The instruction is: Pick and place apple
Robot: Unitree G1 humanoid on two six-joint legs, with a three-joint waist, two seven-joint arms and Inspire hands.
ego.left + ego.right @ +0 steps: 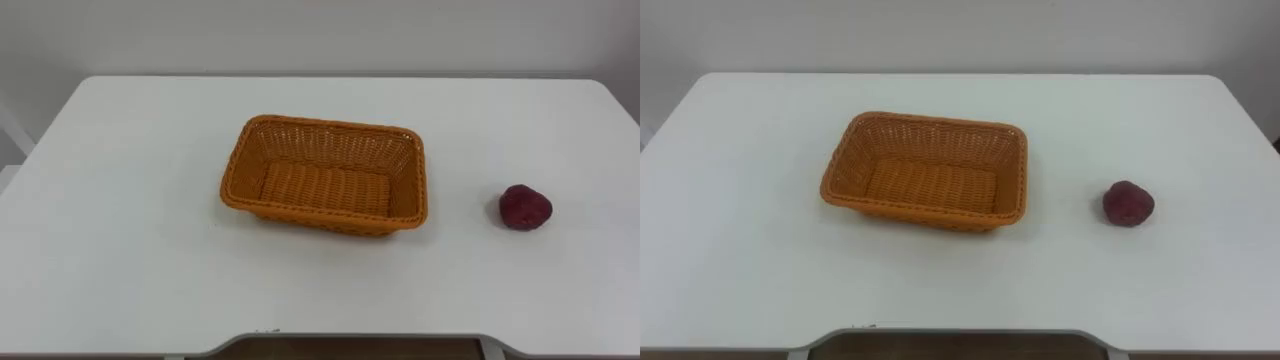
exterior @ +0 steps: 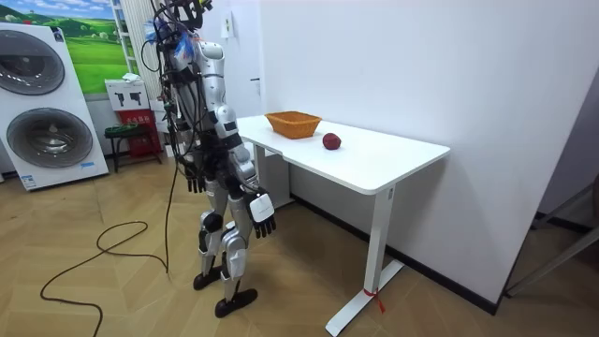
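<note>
In the room view the robot stands at the white table's (image 2: 374,164) front edge. Its left hand (image 2: 194,174) and right hand (image 2: 263,213) hang at its sides, fingers loose and holding nothing. The dark red roundish apple (image 1: 525,207) rests on the table, well apart to the right of the orange woven rectangular basket (image 1: 327,174). Its heading cannot be told. The eye views show the basket's long axis running left to right.

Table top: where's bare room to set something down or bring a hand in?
The widest bare patch lies between the wicker basket and the table's left edge. The front strip along the near edge is bare too, as is the gap between basket and apple. Tightest: between the apple and the basket.
</note>
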